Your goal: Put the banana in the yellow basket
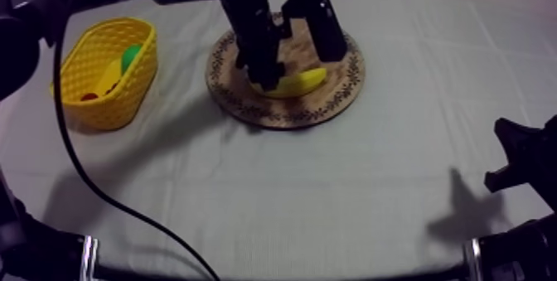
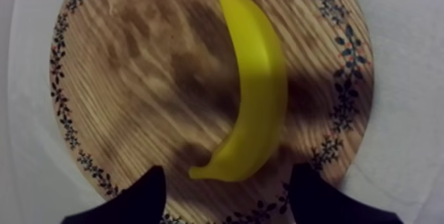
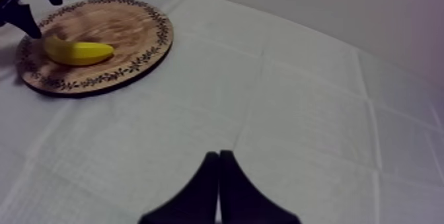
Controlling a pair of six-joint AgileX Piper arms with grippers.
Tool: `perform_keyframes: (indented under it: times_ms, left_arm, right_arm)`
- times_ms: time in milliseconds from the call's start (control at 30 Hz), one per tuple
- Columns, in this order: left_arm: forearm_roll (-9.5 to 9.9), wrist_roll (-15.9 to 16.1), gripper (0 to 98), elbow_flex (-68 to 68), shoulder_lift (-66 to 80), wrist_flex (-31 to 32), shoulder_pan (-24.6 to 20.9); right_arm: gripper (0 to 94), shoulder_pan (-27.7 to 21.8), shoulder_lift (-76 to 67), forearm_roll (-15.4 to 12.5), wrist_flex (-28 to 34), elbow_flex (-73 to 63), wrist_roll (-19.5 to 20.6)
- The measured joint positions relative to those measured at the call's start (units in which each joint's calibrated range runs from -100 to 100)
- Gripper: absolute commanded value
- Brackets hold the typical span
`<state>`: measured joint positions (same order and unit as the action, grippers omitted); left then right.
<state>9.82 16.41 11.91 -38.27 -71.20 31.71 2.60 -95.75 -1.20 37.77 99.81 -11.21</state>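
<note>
Yellow banana [image 1: 294, 83] is lying on the wooden board [image 1: 282, 112] in the top view, with the left gripper [image 1: 300, 65] hovering over it and the yellow basket [image 1: 108, 106] sitting apart. Left wrist view: jaws are standing open, flanking the banana's end. Right wrist view: right gripper [image 3: 219, 187] is lying closed, empty.

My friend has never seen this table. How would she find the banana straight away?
Look for the round wooden board with the patterned rim, to the right of the yellow basket in the top view. The banana lies on it, with my left gripper open over one end. It is the only thing on the board: long, curved and plain yellow.
</note>
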Motion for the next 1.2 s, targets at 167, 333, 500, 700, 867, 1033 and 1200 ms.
perform_keyframes:
  times_ms: [167, 333, 500, 700, 867, 1033, 1200]
  left_arm:
    - [-0.54, 0.3, 67.4, 2.5, -3.7, 0.4, 0.1]
    - [-0.71, 0.3, 67.0, 4.7, -6.8, 0.4, 0.4]
    - [-0.52, 0.3, 66.5, 7.2, -9.8, -0.2, 0.7]
    - [-0.58, 0.4, 63.9, 9.6, -12.0, -0.5, 0.7]
    - [-0.84, 1.0, 54.8, 10.6, -13.0, -0.9, 0.8]
    - [-1.13, 2.3, 41.1, 10.7, -13.2, -1.1, 0.8]
    - [-1.19, 3.0, 33.6, 10.9, -13.4, -1.1, 0.7]
  right_arm:
    - [0.3, 0.0, 0.0, 0.0, 0.0, 0.0, 0.0]
    - [0.3, 0.0, 0.0, 0.0, 0.0, 0.0, 0.0]
    - [0.3, 0.0, 0.0, 0.0, 0.0, 0.0, 0.0]
    - [0.3, 0.0, 0.0, 0.0, 0.0, 0.0, 0.0]
    - [0.3, 0.0, 0.0, 0.0, -0.1, 0.0, 0.0]
    - [0.3, 0.0, 0.0, 0.0, -0.1, 0.0, -0.1]
    - [0.3, 0.0, 0.0, 0.0, -0.1, 0.0, 0.1]
